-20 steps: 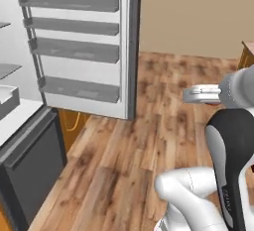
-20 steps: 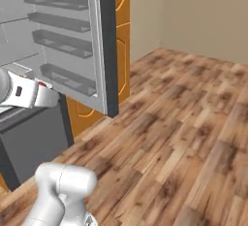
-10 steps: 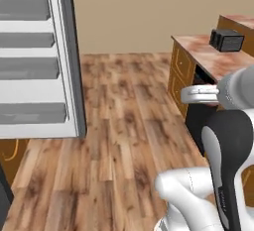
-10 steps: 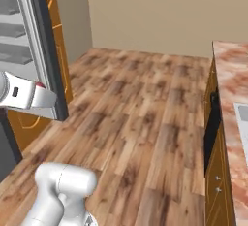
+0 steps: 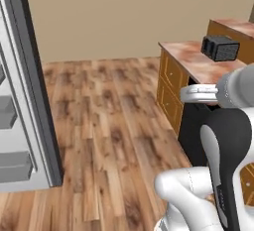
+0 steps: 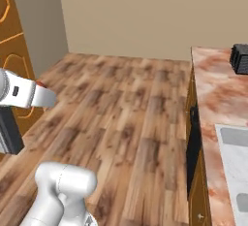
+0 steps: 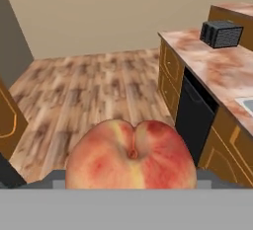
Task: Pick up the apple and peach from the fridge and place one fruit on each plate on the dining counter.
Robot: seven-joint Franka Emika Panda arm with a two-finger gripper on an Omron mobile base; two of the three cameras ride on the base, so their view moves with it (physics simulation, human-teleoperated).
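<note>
Swinging away from the fridge (image 5: pixel 30 101) toward the right-hand tabletop (image 7: pixel 217 63), the base carries the peach (image 7: pixel 131 155), grasped in the end effector (image 7: pixel 131 182), plateward.

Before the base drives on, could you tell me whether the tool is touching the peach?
Touching: in the hand view the peach sits low in the frame, right up against the grey edge of the gripper.

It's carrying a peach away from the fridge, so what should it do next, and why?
Probably keep turning and driving to find the dining counter. The peach sits in the end effector, the fridge door is off to the left, and ahead lie bare floor and a cabinet counter with a toaster, with no plates in sight.
</note>
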